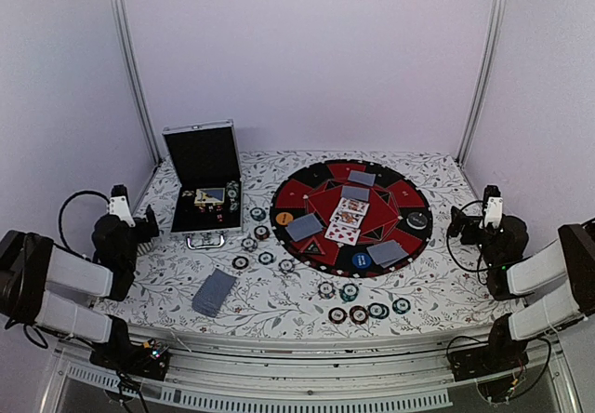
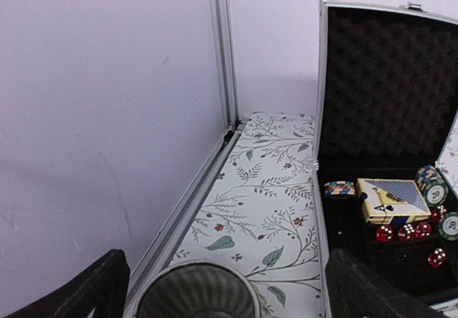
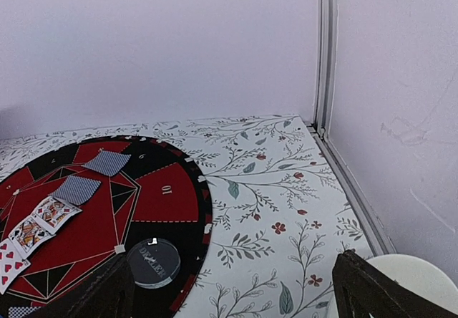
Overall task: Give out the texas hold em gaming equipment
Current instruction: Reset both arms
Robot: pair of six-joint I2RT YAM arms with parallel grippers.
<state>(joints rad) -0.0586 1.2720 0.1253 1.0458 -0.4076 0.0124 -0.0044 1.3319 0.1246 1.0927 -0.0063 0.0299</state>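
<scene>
Striped-edge poker chips lie loose on the floral cloth, some left of the mat (image 1: 266,258) and some at the front (image 1: 359,314). A stack of grey-blue-backed playing cards (image 1: 215,292) lies front left. More cards (image 1: 302,227) rest on the mat, three face up (image 1: 350,211), along with an orange button (image 1: 284,219), a blue button (image 1: 361,260) and a dark dealer button (image 1: 417,219) (image 3: 154,262). My left gripper (image 1: 147,219) (image 2: 227,261) stands open and empty beside the case. At the table's right edge, my right gripper (image 1: 461,223) (image 3: 234,261) is also open and empty.
The round red-and-black mat (image 1: 321,176) (image 3: 164,189) fills the table's middle. An open silver-edged black case (image 1: 203,157) (image 2: 386,82) at back left holds a card box (image 2: 391,200), chips (image 2: 431,183) and red dice (image 2: 404,232). Walls and frame posts close in both sides.
</scene>
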